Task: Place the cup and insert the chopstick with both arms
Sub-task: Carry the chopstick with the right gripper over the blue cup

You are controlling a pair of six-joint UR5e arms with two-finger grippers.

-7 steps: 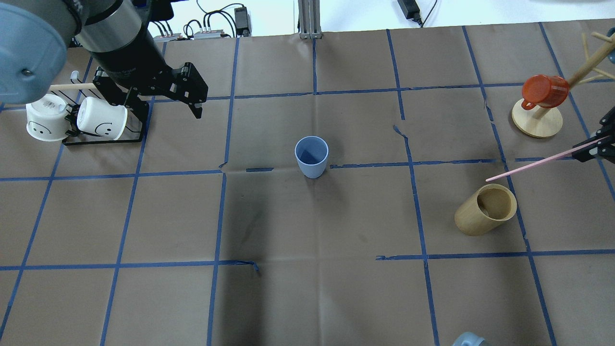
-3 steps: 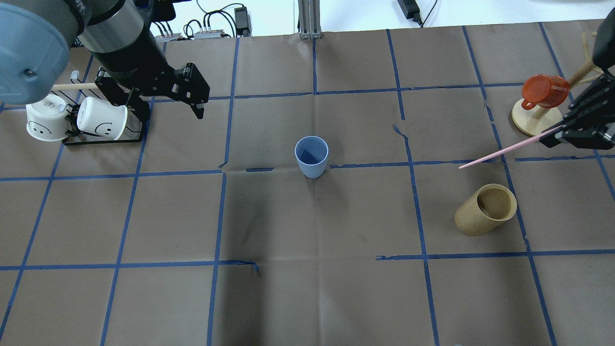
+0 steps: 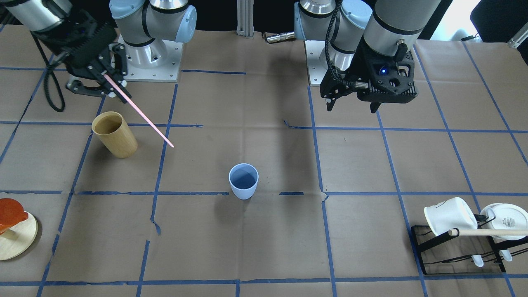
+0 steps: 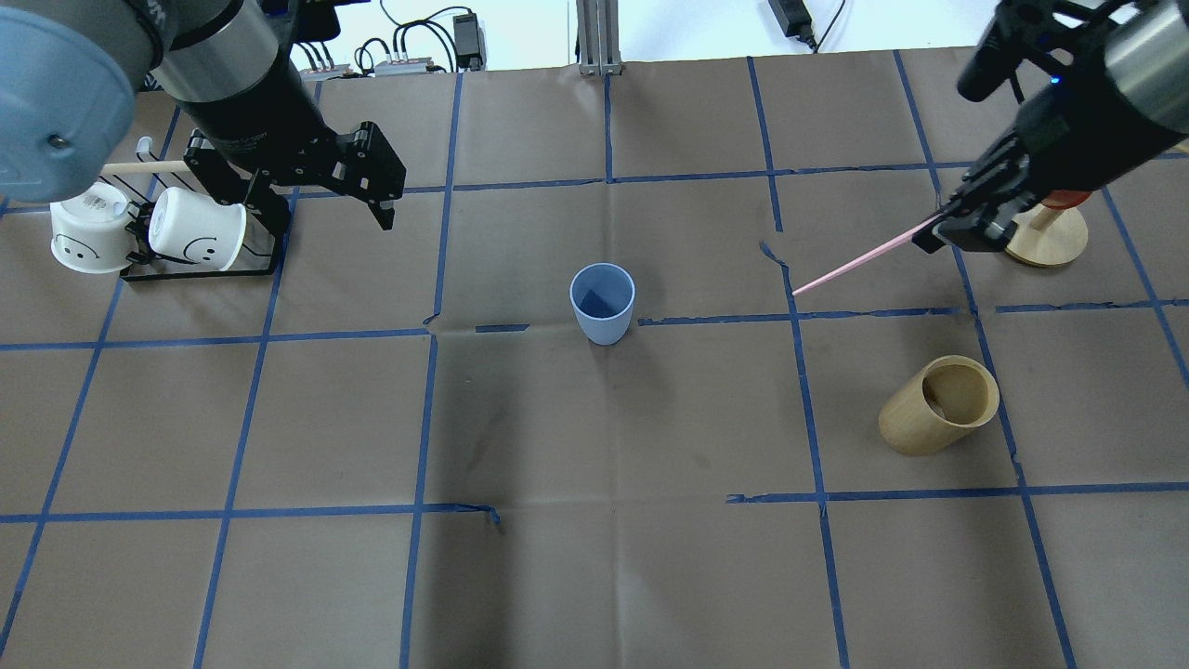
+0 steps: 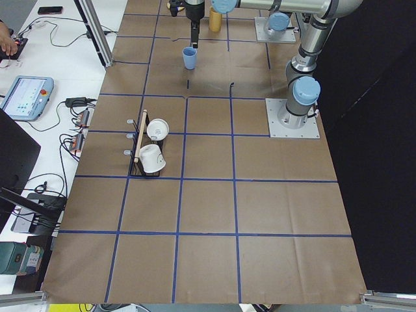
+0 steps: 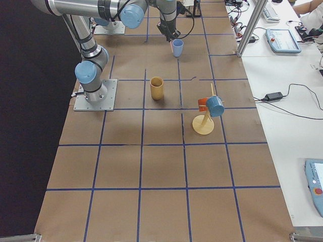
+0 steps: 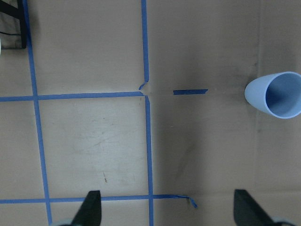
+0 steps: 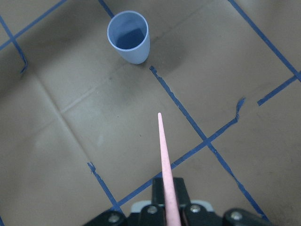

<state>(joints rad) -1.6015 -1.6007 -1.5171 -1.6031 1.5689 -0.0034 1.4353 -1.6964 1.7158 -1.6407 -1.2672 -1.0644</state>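
Note:
The light-blue cup (image 4: pixel 602 302) stands upright and empty at the table's middle; it also shows in the front view (image 3: pixel 243 180) and in both wrist views (image 7: pixel 277 94) (image 8: pixel 129 36). My right gripper (image 4: pixel 932 238) is shut on one end of the pink chopstick (image 4: pixel 859 258), held in the air at a slant, its free tip pointing toward the cup but well short of it (image 8: pixel 165 160) (image 3: pixel 138 111). My left gripper (image 4: pixel 379 200) is open and empty, hovering far left of the cup (image 7: pixel 169 209).
A tan wooden cup (image 4: pixel 940 406) stands near right of centre, below the chopstick. A black rack with white mugs (image 4: pixel 149 232) sits at the far left. A wooden mug tree base (image 4: pixel 1050 240) stands behind my right gripper.
My right gripper has carried the pink chopstick leftward and farther up the table, toward the cup. The left arm and the cup have not moved.

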